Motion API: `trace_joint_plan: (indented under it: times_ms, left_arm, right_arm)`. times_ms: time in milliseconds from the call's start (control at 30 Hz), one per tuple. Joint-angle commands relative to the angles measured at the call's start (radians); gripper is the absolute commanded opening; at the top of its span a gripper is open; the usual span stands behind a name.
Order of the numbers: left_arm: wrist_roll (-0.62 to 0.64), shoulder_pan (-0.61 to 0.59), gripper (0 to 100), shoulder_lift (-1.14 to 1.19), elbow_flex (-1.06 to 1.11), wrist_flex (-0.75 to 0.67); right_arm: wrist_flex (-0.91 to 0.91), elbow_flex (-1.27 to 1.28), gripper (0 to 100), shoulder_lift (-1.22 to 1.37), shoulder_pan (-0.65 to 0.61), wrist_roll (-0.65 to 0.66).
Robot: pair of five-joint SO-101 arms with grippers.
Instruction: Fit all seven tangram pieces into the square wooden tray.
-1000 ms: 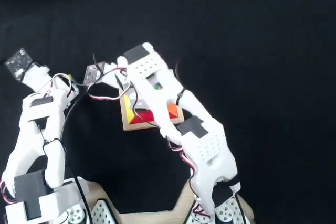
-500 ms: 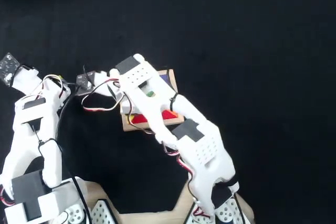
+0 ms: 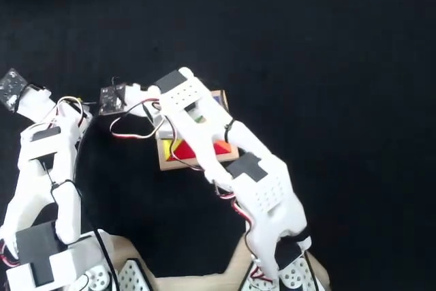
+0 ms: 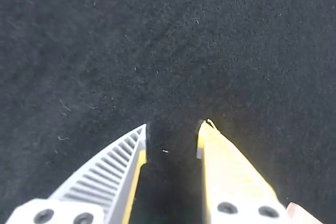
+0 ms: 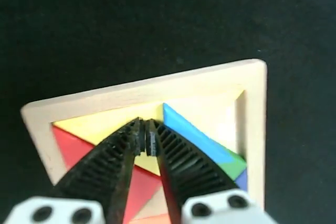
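Centrally on the black table (image 3: 327,66) sits the tray (image 5: 157,85), with coloured pieces (image 5: 194,135) lying inside it. The right gripper (image 5: 145,141) hangs just above them, tips pinched together. The left gripper (image 4: 175,129) gapes over cloth, well apart from the tray.

Light bright, even, from above. Matte black cloth (image 3: 354,86) swallows most of it. White arm shells (image 3: 272,199) glow in high view. Deep shadow inside left gripper (image 4: 173,132). Pale tray rim (image 5: 147,85) evenly lit.

The black table (image 3: 327,66) (cloth-covered) bears a wooden tray (image 5: 157,82).
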Motion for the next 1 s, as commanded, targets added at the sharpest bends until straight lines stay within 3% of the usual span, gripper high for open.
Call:
trace_joint_plan:
  times_ms: [0,767,967]
  left_arm:
    - [-0.006,0.022,17,-0.003,-0.035,-0.021]
    - [-0.006,0.031,17,-0.003,-0.038,-0.021]
    - [-0.006,0.031,17,-0.003,-0.039,-0.021]
  right_arm:
    - [-0.044,-0.033,1.1,-0.002,0.043,-0.008]
    - [-0.149,-0.033,1.1,-0.010,0.068,-0.017]
    - [-0.130,-0.125,1.1,-0.065,0.071,-0.098]
